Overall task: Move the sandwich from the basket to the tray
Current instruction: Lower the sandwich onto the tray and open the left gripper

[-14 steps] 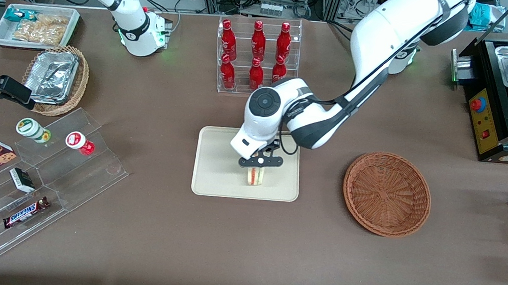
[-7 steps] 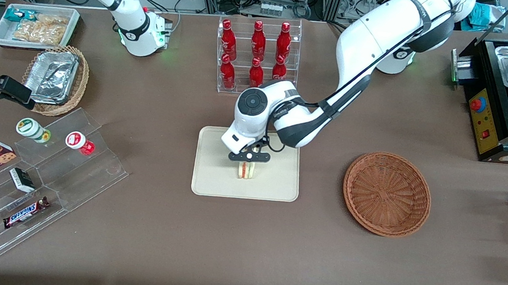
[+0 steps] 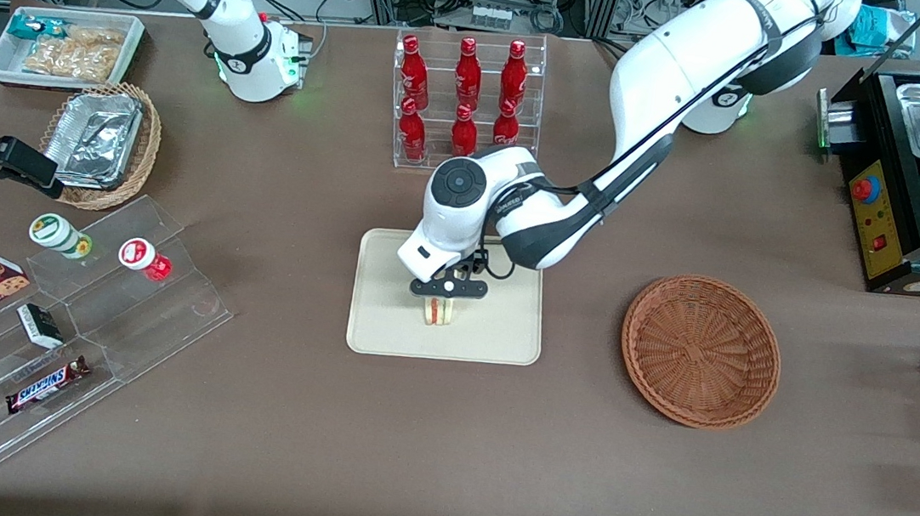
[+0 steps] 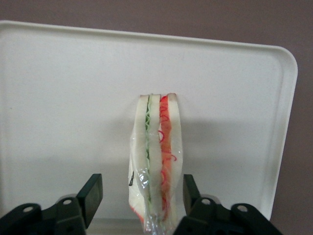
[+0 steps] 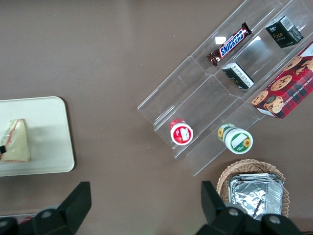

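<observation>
Two fingers [image 4: 93, 193] of my left gripper [image 3: 445, 294] stand spread apart, released; I see the sandwich [image 4: 155, 169] between them, clear of both, standing on the tray [image 3: 385, 318]. Basket [image 3: 701, 350] sits well apart.

Sandwich [image 5: 14, 142] on the tray [image 5: 54, 147]; Snickers bar [image 5: 230, 44] on the clear tiered stand [image 5: 205, 98]
</observation>
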Motion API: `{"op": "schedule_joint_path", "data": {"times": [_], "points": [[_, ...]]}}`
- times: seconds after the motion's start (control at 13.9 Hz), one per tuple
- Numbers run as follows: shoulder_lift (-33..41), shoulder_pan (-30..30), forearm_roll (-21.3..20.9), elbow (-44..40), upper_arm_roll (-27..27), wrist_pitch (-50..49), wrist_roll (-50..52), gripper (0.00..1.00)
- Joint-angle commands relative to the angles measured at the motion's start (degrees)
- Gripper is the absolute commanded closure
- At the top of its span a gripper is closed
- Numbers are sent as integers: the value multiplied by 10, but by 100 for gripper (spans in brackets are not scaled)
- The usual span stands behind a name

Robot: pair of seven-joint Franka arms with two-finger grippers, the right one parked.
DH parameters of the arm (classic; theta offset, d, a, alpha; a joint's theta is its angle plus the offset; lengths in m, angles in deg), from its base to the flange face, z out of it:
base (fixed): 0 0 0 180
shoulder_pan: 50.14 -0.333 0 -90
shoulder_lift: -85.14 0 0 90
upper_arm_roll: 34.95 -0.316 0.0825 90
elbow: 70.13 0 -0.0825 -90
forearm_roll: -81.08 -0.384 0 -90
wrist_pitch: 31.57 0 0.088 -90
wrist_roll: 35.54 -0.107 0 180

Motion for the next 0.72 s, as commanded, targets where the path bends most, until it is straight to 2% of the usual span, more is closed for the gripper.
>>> {"op": "schedule_joint_path", "data": {"times": [0.0, 0.36, 0.5, 0.65], "points": [[68, 4, -12, 11, -21, -57, 28, 0], [138, 2, 11, 29, -84, -174, 57, 0], [170, 2, 46, 65, -128, -170, 42, 0], [208, 1, 89, 104, -172, -165, -19, 0]]}}
